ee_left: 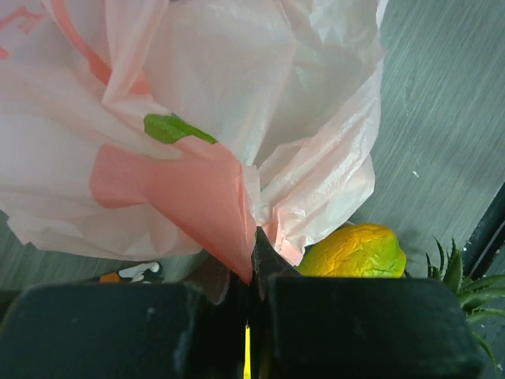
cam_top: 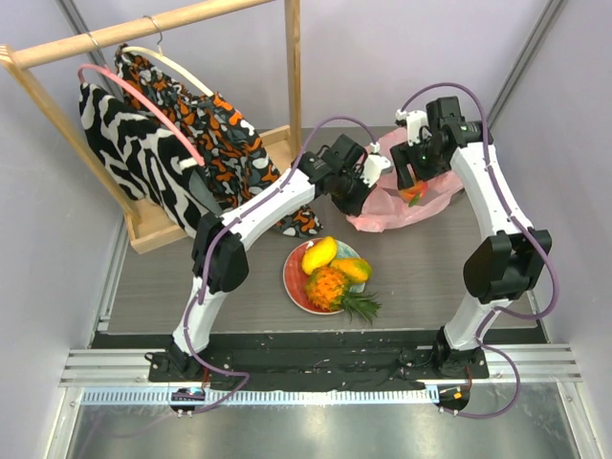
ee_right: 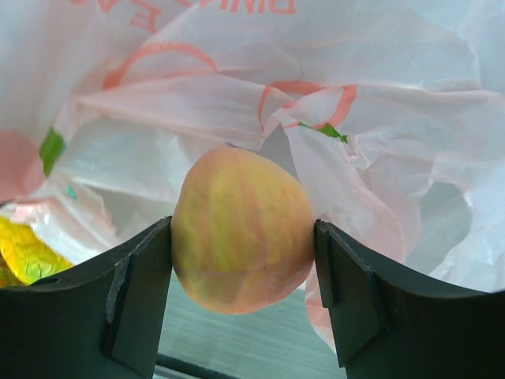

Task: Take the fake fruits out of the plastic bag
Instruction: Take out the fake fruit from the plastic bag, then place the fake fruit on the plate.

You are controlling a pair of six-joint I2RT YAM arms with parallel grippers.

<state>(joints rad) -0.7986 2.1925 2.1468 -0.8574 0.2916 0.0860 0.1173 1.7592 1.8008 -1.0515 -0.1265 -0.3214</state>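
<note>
Plastic fruit is sitting on the plate (cam_top: 295,287), nearest the arm bases: a mango (cam_top: 318,254), a pineapple (cam_top: 328,287) and a third piece (cam_top: 354,269) are crowding it. At 1 o'clock from the plate, the bag (cam_top: 382,220) is lying crumpled on the table (cam_top: 191,287).

The left gripper (ee_left: 252,272) is pinching a fold at the bag's 9 o'clock edge, its jaws fully closed on the thin film. The right gripper (ee_right: 241,245) is clamping a peach (ee_right: 237,221) at the bag's mouth. Its jaws are standing wide around the peach with one pad on each flank, and film is billowing just behind.

The peach is looking like the weak point. It is round and smooth and is being held only at its widest part, so a jolt could squirt it out and send it rolling across the table. Film is lying close enough to snag on a pad and drag the bag along. That pull would be working against the left pinch, where such thin plastic could slide free or tear. Setting the peach on so full a plate could also nudge the mango off.

The clothes rack (cam_top: 143,24) at 10 o'clock is standing close to the left arm but is posing no trouble.
</note>
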